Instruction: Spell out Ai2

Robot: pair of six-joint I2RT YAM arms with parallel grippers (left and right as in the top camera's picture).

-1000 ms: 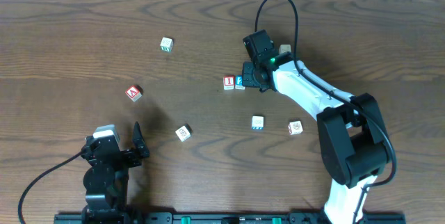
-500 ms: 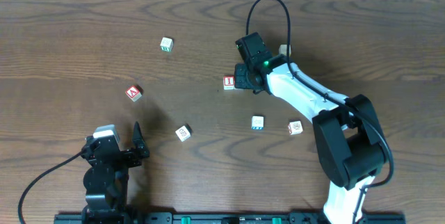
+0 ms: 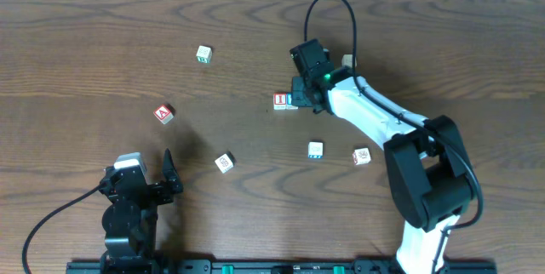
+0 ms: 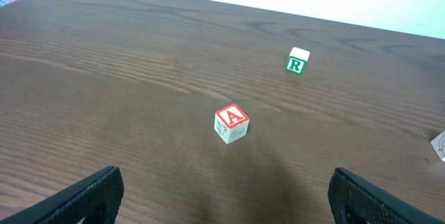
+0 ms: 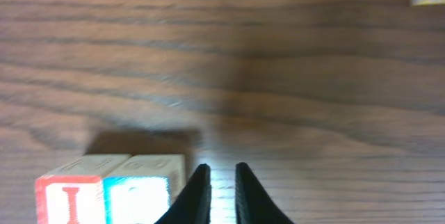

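Observation:
The red "A" block [image 3: 163, 114] lies at the left of the table and also shows in the left wrist view [image 4: 231, 124]. The red "I" block [image 3: 280, 100] and a blue-faced block [image 3: 293, 99] sit touching side by side at mid-table. Both show at the bottom left of the right wrist view, the "I" block [image 5: 69, 196] and the blue-faced one [image 5: 142, 193], whose character is washed out. My right gripper [image 3: 300, 94] [image 5: 222, 175] is slightly open and empty, its tips just right of the blue-faced block. My left gripper [image 3: 146, 170] [image 4: 226, 186] is open and empty, near the front edge.
A green "R" block [image 3: 203, 54] [image 4: 297, 62] lies at the back left. Loose blocks lie at the front centre [image 3: 224, 162], right of centre [image 3: 315, 150] [image 3: 362, 156] and behind the right arm [image 3: 349, 59]. The right arm's cable loops above the table.
My right gripper moved left over the blue-faced block, then drew back slightly. The two blocks remain side by side. The left arm has not moved.

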